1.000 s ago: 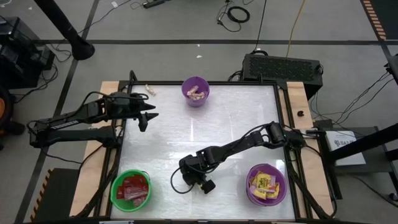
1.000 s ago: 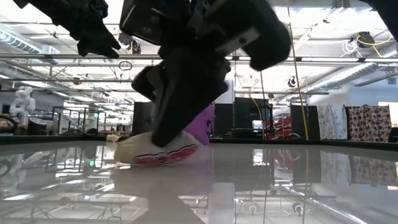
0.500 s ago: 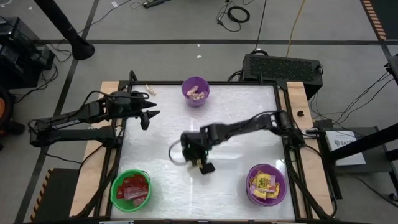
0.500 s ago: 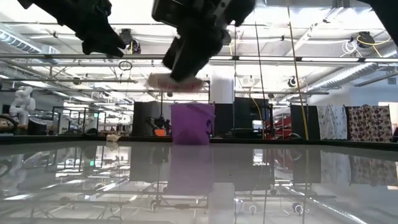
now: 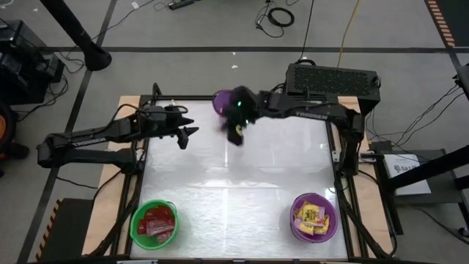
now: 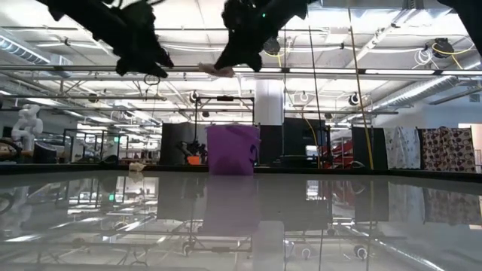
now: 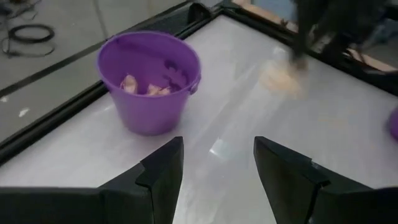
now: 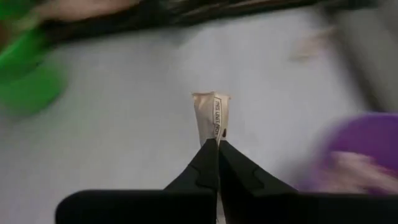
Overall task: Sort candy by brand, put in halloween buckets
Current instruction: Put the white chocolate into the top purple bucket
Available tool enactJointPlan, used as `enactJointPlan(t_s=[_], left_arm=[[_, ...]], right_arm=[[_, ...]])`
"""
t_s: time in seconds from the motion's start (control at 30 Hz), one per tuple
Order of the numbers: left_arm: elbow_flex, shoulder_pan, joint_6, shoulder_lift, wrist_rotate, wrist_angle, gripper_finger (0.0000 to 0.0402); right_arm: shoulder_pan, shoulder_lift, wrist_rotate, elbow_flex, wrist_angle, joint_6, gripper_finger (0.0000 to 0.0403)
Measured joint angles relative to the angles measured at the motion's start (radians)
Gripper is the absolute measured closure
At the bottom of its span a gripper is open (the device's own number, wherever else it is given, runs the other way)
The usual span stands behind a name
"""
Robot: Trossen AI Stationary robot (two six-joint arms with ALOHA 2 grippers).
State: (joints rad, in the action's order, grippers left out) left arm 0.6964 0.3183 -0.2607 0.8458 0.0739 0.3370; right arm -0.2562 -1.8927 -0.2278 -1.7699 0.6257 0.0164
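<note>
A pale tan twisted-wrapper candy [image 8: 212, 117] is held high above the table by my right gripper [image 8: 217, 144], which is shut on it. This gripper [image 5: 236, 132] hangs just near of the far purple bucket [image 7: 149, 81], which holds tan pieces. The right arm partly hides that bucket [image 5: 220, 99] in the high view. My left gripper [image 7: 217, 168] stands open and empty at the table's far left [image 5: 189, 134], pointing at that bucket. The green bucket [image 5: 154, 222] holds red packets, and the near right purple bucket [image 5: 314, 218] holds yellow ones. My right gripper pinches one end of the tan candy [image 8: 211, 135] between its two fingertips. The rest of the wrapper sticks out past the tips. The fingers slant downward, and the candy [image 6: 215, 69] is lifted well clear of the table.
A black frame edges the glossy white table [image 5: 242, 183]. A loose tan piece [image 6: 136, 166] lies by the far left edge. A black box [image 5: 333, 77] sits beyond the far right corner. Open table surface lies between the three buckets.
My right gripper, shut on the tan candy, has lifted it off the table near the middle. It has swung the candy up and toward the far edge, close to the far purple bucket, rolling as it went. My left gripper has edged slightly toward the table's right, staying open.
</note>
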Motion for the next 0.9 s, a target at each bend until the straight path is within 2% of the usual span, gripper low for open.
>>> enactJointPlan(t_s=[0.07,0.17,0.37,0.5,0.67,0.9], left_arm=[[0.0,0.001,-0.029,0.029,0.033,-0.013,0.0198],[0.0,0.003,-0.099,0.073,0.116,-0.028,0.0198],[0.0,0.024,-0.24,0.154,0.254,-0.024,0.0198],[0.0,0.094,-0.343,0.198,0.338,-0.007,0.0198],[0.0,0.221,-0.512,0.26,0.354,0.068,0.0198],[0.0,0.313,-0.643,0.394,0.35,0.088,0.0198]], right_arm=[[-0.033,0.004,0.108,0.0,-0.034,-0.082,0.0402],[-0.077,-0.001,0.187,0.0,-0.066,-0.125,0.0402],[-0.151,-0.047,0.247,0.0,-0.119,-0.109,0.0402],[-0.195,-0.081,0.25,0.001,-0.129,-0.104,0.0402],[-0.23,-0.1,0.249,0.001,-0.128,-0.09,0.0391],[-0.26,-0.1,0.248,0.001,-0.128,-0.035,0.034]])
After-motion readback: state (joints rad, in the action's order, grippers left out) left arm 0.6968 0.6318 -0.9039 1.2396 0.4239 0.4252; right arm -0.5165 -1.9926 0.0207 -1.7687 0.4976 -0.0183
